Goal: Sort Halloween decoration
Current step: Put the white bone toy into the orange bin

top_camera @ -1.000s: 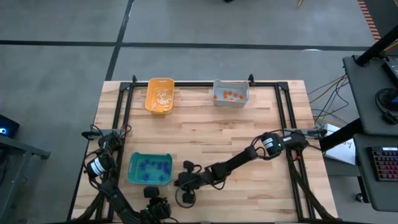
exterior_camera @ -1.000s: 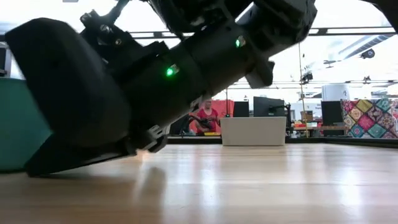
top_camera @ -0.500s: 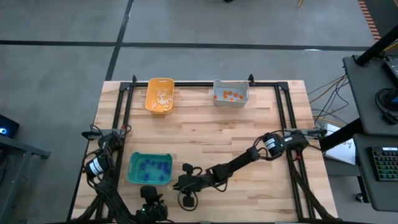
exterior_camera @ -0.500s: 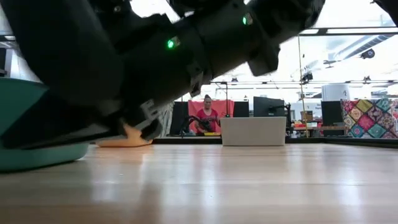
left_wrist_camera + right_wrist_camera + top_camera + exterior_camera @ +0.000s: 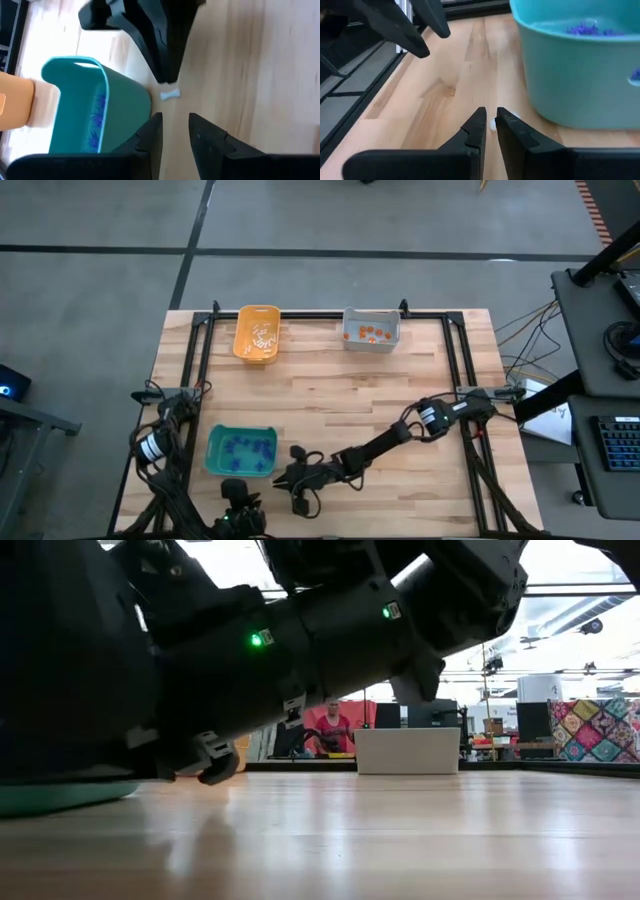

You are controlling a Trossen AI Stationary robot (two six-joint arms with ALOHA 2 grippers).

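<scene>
Currently one small white trinket (image 5: 170, 95) lies loose on the table (image 5: 400, 390), lower-centre of the high view, just beside the teal bin (image 5: 241, 452). Right gripper (image 5: 490, 120) sits right at it, fingers narrowed to a slit, nothing visibly held. Left gripper (image 5: 175, 122) faces it from the bottom edge, a small gap between its fingers, empty. To pick cleanly: straddle the trinket, keep the tips low, and avoid nudging the bin wall. It likely belongs in the orange-yellow bin (image 5: 256, 334), upper left, with the other white pieces.

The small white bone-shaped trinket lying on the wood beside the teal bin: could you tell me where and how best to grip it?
Grip the white bone-shaped trinket across its narrow middle, coming straight down from above: it lies flat on the table, its ends are wider, and the teal bin stands close on one side.
</scene>
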